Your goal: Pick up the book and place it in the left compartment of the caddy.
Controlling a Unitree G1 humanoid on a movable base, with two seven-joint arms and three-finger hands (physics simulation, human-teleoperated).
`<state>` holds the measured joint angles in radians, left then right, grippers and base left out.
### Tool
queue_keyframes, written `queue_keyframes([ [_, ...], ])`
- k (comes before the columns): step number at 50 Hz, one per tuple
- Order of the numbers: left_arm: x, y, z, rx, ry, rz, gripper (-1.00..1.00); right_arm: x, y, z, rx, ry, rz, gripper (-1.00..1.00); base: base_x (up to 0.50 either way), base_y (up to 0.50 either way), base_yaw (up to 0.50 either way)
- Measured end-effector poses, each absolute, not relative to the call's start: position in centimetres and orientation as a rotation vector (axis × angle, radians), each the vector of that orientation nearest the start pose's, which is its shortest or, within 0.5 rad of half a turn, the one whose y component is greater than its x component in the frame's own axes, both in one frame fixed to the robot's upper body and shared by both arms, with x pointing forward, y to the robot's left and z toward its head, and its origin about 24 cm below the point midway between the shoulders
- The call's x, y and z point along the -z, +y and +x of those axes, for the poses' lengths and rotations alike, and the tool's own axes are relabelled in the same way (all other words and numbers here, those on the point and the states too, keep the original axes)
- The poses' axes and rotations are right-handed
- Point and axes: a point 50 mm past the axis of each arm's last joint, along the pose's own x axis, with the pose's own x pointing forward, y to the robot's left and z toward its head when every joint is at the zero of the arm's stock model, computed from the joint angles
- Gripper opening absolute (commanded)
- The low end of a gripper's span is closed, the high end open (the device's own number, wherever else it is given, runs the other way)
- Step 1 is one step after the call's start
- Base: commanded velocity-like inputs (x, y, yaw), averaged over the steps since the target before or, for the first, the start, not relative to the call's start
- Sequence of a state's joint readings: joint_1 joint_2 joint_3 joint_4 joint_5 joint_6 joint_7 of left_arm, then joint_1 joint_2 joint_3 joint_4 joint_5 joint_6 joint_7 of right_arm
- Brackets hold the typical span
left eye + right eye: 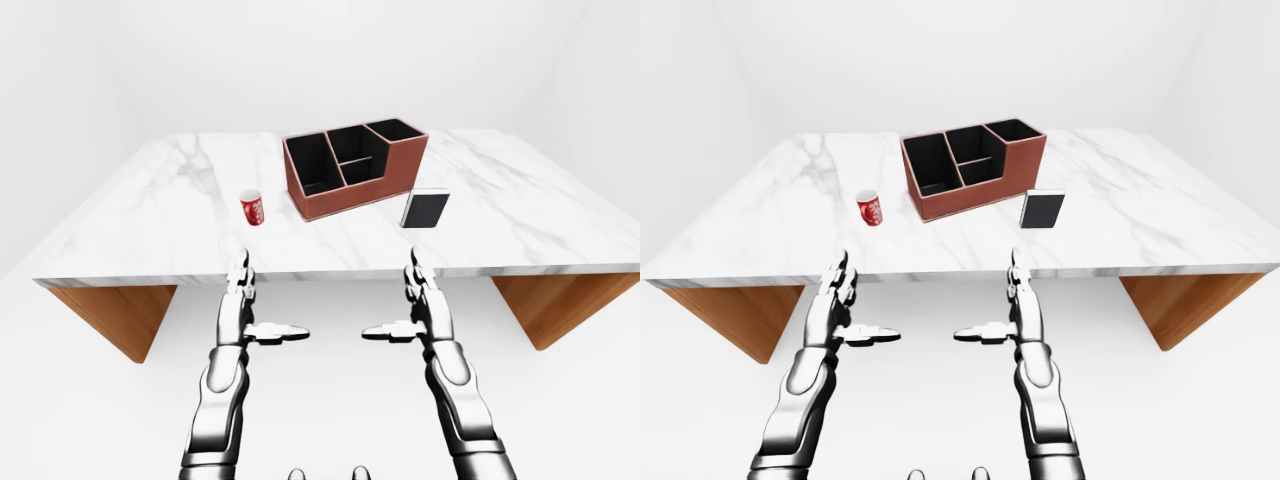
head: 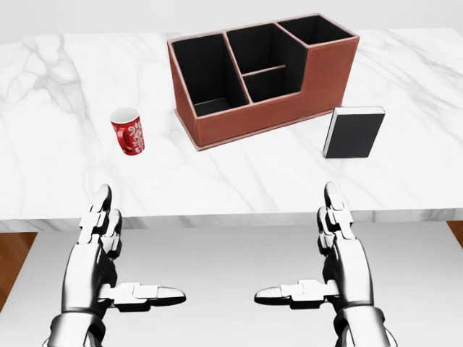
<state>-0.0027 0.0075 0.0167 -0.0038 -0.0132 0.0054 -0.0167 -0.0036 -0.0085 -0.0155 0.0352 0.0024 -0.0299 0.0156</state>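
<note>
No step was begun: the left hand [image 2: 101, 249] and right hand [image 2: 336, 249] were held open, empty. The black hardcover book [image 2: 353, 132], seemingly upright beside the brown leather caddy [image 2: 264, 76], needed reaching.

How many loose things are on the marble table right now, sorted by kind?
Caddy: 1, brown, with black compartments
Book: 1, black, just right of the caddy in the head view
Cup: 1, red, left of the caddy
Total: 3 on the table
Both hands, left hand and right hand, are open and hold nothing.
</note>
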Motion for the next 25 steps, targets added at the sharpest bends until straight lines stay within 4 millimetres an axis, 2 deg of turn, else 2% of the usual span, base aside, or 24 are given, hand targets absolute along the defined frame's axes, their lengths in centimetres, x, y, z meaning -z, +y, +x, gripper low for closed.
queue_keyframes([
  [14,-4.33,15.97,25.50,0.003,-0.003,-0.017,1.00,-3.04,-15.76,25.53,-0.009,0.009,-0.020,1.00,0.00,0.00,0.00],
  [25,-4.45,15.93,25.53,0.018,-0.006,-0.019,1.00,-3.57,-15.80,25.83,-0.020,0.006,-0.035,1.00,0.00,0.00,0.00],
])
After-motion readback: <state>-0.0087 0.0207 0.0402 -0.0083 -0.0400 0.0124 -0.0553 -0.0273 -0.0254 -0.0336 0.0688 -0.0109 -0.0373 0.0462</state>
